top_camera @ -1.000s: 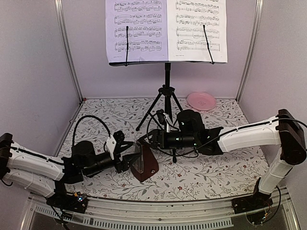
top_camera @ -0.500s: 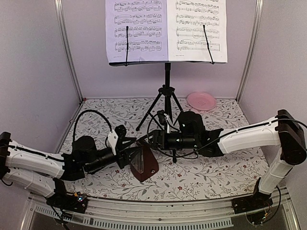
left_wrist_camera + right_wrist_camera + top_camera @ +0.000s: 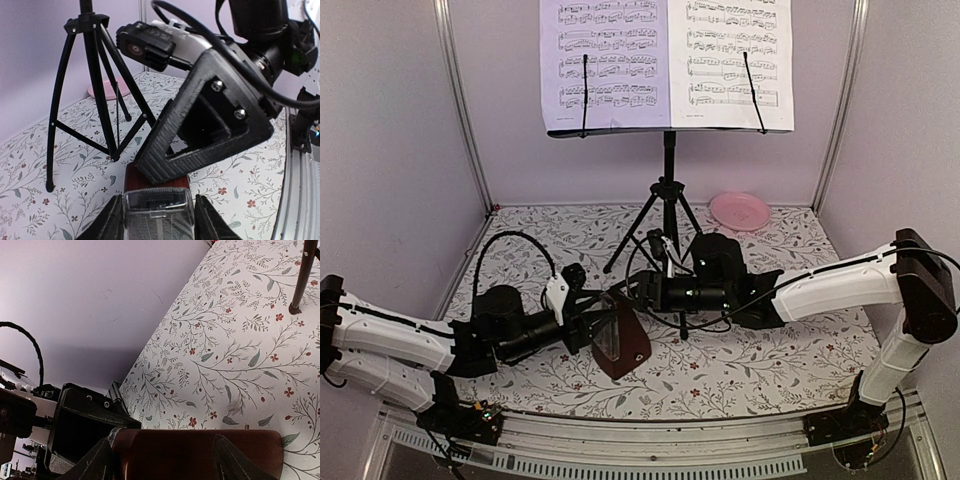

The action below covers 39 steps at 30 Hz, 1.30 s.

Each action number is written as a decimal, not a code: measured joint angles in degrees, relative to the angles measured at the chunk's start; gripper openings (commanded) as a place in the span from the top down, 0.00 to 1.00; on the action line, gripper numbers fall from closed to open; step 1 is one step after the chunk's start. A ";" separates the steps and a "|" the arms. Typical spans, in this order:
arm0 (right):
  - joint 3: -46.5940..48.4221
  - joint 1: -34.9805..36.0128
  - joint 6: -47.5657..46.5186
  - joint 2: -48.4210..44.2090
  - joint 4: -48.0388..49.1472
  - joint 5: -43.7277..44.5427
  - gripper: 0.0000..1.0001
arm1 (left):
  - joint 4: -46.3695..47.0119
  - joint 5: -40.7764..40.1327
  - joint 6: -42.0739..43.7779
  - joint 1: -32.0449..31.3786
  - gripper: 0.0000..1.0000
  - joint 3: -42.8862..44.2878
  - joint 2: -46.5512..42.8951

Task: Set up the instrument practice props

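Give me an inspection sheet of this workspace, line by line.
Surface: floral tablecloth, lying flat.
Job's things: music stand upright at back, two sheet-music pages on it; metronome near front, between both grippers.
Clutter: pink plate behind the stand, far right.
Grippers: left gripper closed on the metronome, right gripper still closing around its top.
Cables: black cable loops above the left arm; another runs along the right arm.
Surroundings: pale walls, metal frame posts.

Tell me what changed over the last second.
The left gripper closed on the metronome and straddles it, fingers against its sides. The right gripper stayed at the metronome's top, still closing; the music stand, sheet-music pages and pink plate did not move.
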 measured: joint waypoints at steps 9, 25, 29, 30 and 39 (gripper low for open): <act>-0.13 0.35 -0.28 0.79 1.14 0.20 0.34 | 1.75 0.28 -0.28 0.02 0.84 -1.77 -1.11; -2.08 0.02 -1.33 2.95 9.01 1.38 0.37 | 14.49 0.61 -7.85 1.55 0.90 -6.99 0.44; -2.43 0.02 -1.70 2.64 9.16 1.92 0.37 | 17.09 0.44 -10.86 1.51 0.89 -7.06 2.08; -2.47 0.04 -1.84 2.51 9.09 1.95 0.37 | 17.14 0.37 -10.73 1.40 0.89 -7.06 2.12; -2.47 0.07 -3.30 1.84 7.91 1.97 0.35 | 0.98 0.13 -8.09 1.70 0.88 -5.99 -12.46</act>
